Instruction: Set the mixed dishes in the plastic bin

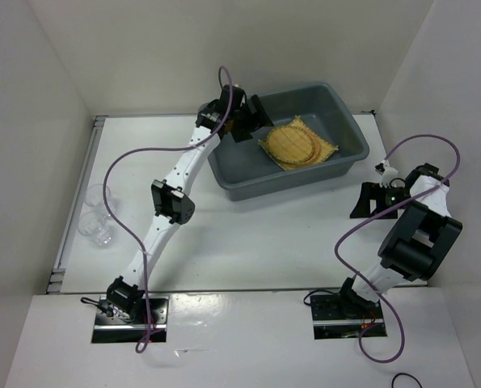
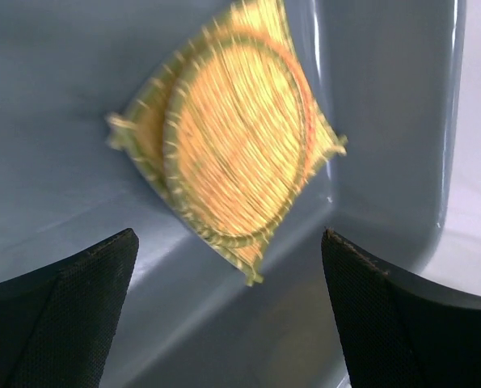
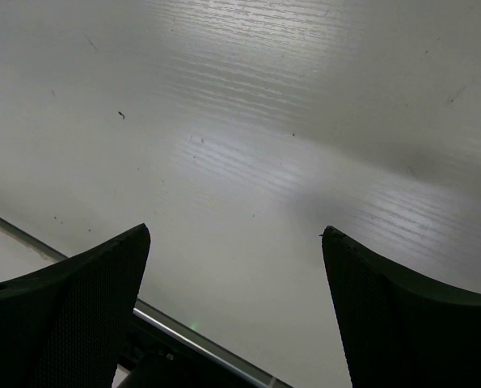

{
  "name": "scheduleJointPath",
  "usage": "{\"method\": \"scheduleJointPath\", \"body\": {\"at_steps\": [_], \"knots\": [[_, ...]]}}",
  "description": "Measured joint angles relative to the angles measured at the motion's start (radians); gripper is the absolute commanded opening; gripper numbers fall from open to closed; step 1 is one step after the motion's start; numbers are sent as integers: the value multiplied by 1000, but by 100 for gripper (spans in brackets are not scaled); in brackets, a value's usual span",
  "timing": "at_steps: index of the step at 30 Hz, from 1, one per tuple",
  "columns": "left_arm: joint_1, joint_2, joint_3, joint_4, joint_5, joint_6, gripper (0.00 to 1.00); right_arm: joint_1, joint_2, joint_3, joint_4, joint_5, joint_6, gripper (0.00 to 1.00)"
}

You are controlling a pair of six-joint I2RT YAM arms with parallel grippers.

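White table [image 1: 256, 242]: one bin [image 1: 248, 182], three mats [image 1: 298, 144] inside; two cups [image 1: 96, 217] outside; left hand [image 2: 229, 234], right hand [image 3: 234, 230] spread, empty.

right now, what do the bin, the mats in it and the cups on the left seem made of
Bin: likely moulded plastic, dark grey, smooth with a soft sheen on its walls. Round mat: woven straw-like fibre, matt, ribbed weave showing. Square mat beneath: woven yellow strips, frayed edge. Cups: transparent, plastic or glass, cannot tell which.

Looks like a robot test cell in a lab: plain white walls [image 1: 183, 48] boxing a white surface [image 1: 264, 242], two arms [image 1: 173, 202] bolted at six o'clock, cables [image 1: 422, 137] trailing.
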Motion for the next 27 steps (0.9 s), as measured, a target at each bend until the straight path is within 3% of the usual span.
{"method": "scheduleJointPath", "body": {"at_steps": [13,16,17,18,19,21,22,23,24,27], "knots": [[-37,-70,3,-327,-285,242,100,0,34,2,-7,-11,-15,88],[-45,-70,3,-392,-274,271,97,0,34,2,-7,-11,-18,71],[-47,-71,3,-407,-268,278,95,0,34,2,-8,-11,-20,62],[-48,-71,0,-418,-264,288,95,0,34,2,-10,-12,-22,41],[-49,-75,-12,-425,-264,301,94,0,34,2,-11,-12,-26,31],[-54,-80,-36,-440,-267,317,77,0,35,2,-15,-13,-25,10],[-54,-81,-47,-445,-269,328,68,0,36,2,-16,-14,-24,5],[-51,-82,-61,-447,-270,333,40,0,36,2,-18,-14,-23,2],[-47,-82,-69,-451,-268,333,28,0,36,2,-19,-14,-25,0],[-37,-82,-100,-459,-262,358,8,0,36,2,-21,-14,-23,0]]}}
